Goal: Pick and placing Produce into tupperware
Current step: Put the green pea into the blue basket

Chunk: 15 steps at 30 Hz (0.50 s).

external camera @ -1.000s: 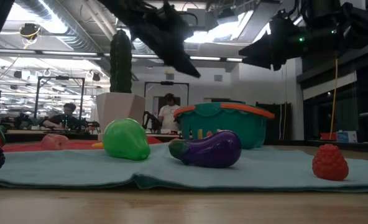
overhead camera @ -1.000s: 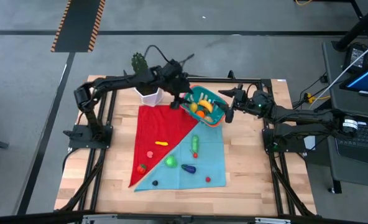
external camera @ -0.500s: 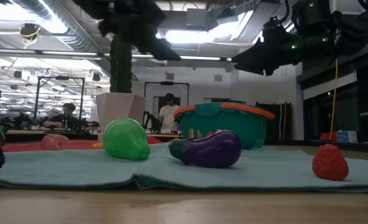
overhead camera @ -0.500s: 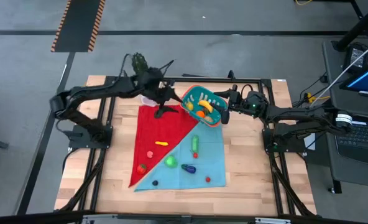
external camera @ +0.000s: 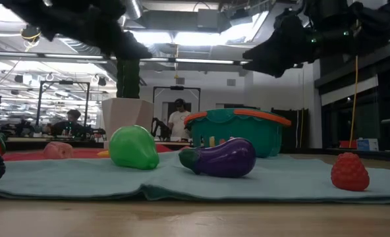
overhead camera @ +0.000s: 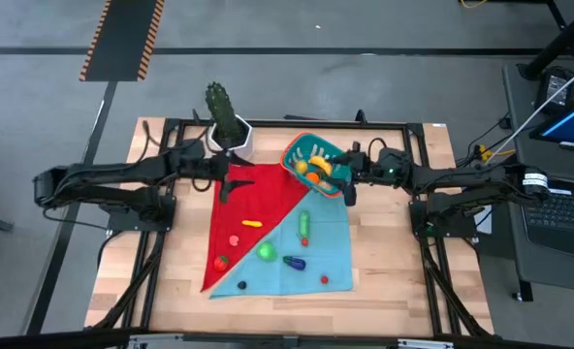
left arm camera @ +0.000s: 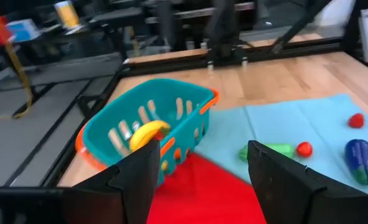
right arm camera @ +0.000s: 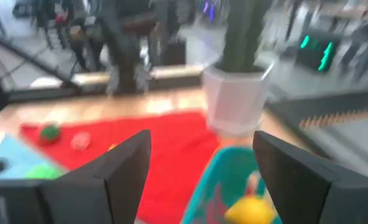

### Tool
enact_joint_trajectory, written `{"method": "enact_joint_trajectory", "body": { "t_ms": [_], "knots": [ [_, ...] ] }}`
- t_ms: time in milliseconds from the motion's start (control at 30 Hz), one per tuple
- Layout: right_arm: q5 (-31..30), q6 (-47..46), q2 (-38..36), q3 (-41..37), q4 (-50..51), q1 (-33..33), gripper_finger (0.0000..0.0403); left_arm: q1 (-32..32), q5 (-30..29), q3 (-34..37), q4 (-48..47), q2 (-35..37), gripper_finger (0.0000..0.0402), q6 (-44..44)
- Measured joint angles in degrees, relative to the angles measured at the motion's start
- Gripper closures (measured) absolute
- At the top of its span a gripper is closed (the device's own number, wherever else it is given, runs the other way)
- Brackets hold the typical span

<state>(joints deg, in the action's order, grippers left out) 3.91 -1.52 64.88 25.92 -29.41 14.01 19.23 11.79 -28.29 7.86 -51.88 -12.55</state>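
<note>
High view, left to right: left gripper (overhead camera: 231, 182), fingers spread and holding nothing, hovers over the red cloth (overhead camera: 258, 208) near the white pot (overhead camera: 235, 143) at the bench's far edge. The teal tupperware (overhead camera: 318, 166), with produce inside, sits by the far edge. The right gripper (overhead camera: 349, 176), fingers spread, is at its rim. Loose produce (overhead camera: 266, 252) lies towards the near edge.

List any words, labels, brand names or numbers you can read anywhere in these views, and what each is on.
None can be read.
Teal tub: no label or print showing.
White plant pot: blank.
Lit green sign behind the pot: too blurred to read.
</note>
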Motion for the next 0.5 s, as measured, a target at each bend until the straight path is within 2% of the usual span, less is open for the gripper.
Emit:
{"method": "enact_joint_trajectory", "body": {
  "t_ms": [233,400,500],
  "knots": [
    [-9.92,-7.09,0.02,8.76,23.14,-8.08,0.012,-2.04,-2.33,6.19,0.93,7.68,0.0171,2.18],
    [-13.28,-11.81,0.0,14.3,30.93,-13.24,0.012,-2.95,-2.33,8.15,0.9,10.95,0.0171,3.39],
    [-17.63,-14.92,-0.02,16.06,32.3,-16.49,0.012,-3.27,-2.35,9.5,0.86,12.4,0.0171,3.94]
  ]
}}
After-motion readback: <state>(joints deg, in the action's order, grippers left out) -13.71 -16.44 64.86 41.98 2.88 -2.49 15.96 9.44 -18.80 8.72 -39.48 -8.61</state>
